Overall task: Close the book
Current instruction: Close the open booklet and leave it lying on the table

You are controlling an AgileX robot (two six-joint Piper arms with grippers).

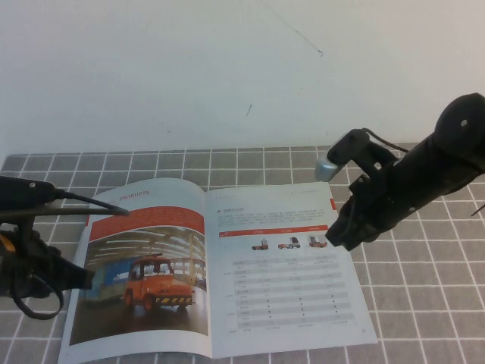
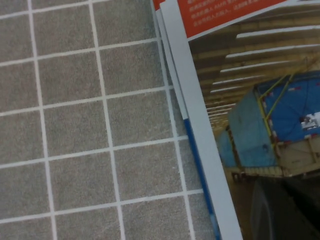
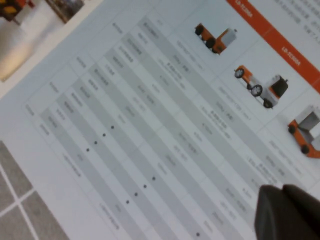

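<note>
Lying open and flat on the grey tiled surface [image 1: 424, 303], the book [image 1: 227, 227] is seen in the middle of the high view, with its spine running away from the robot. An orange truck [image 1: 155, 284] beneath a red banner [image 1: 148, 221] is printed on the left page [image 1: 114, 326]. A pale chart and a row of small vehicles are printed on the right page [image 1: 295, 303].

The left tool [image 1: 82, 277] is held low at the outer edge of the left page, just beside the book. Whether it is open or closed cannot be told, and nothing is seen to be held by it. The right tool [image 1: 339, 236] is positioned above the outer edge of the right page, near that page's far corner. How wide it stands cannot be told either, and no grip on the page is visible.
</note>
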